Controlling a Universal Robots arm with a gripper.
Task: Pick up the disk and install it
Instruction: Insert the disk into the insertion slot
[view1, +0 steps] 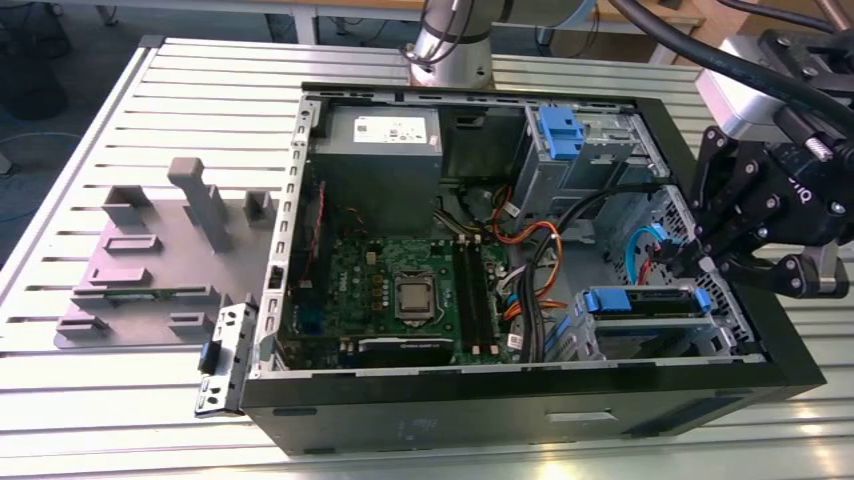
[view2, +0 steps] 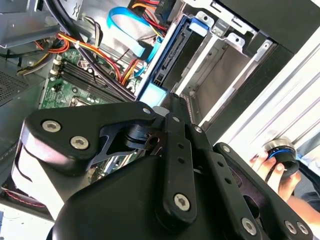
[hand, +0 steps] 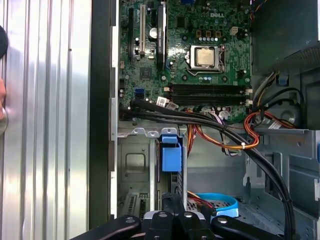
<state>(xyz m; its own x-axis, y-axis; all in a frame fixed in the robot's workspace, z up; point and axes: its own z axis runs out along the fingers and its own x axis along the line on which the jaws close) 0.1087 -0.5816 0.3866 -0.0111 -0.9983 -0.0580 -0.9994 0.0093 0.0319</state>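
Farthest from the claw (view1: 707, 262), at the exterior view's left, a grey fixture plate (view1: 140, 270) with upright blocks lies on the slatted metal table (view1: 160, 100). A small metal bracket (view1: 224, 355) leans at the near corner of the open computer case (view1: 534, 390). Inside the case, moving toward the claw, come the grey power supply (view1: 380, 135), the green motherboard (view1: 400, 290) and a bundle of orange, black and blue cables (view1: 534, 260). A blue latch piece (view1: 558, 130) sits on the upper grey bay, well apart from the claw.

The disk (view1: 638, 302) sits in the lower drive bay at the case's corner, just beside and below the claw. In the first wrist view its blue carrier tab (hand: 170, 157) stands straight ahead of the claw (hand: 172, 205), very close. In the second wrist view the disk (view2: 172, 60) shows edge-on in the bay slot beyond the claw (view2: 172, 102).

Thick black cables (hand: 240, 145) run across the case just past the bay, between the disk and the motherboard (hand: 200, 55).

The claw is shut and apart from the disk, not clamped on it. Most of the disk's face is hidden within the bay. Off the table edge in the second wrist view, a person's hand (view2: 275, 172) grips a round black object (view2: 280, 150), partly cut off.
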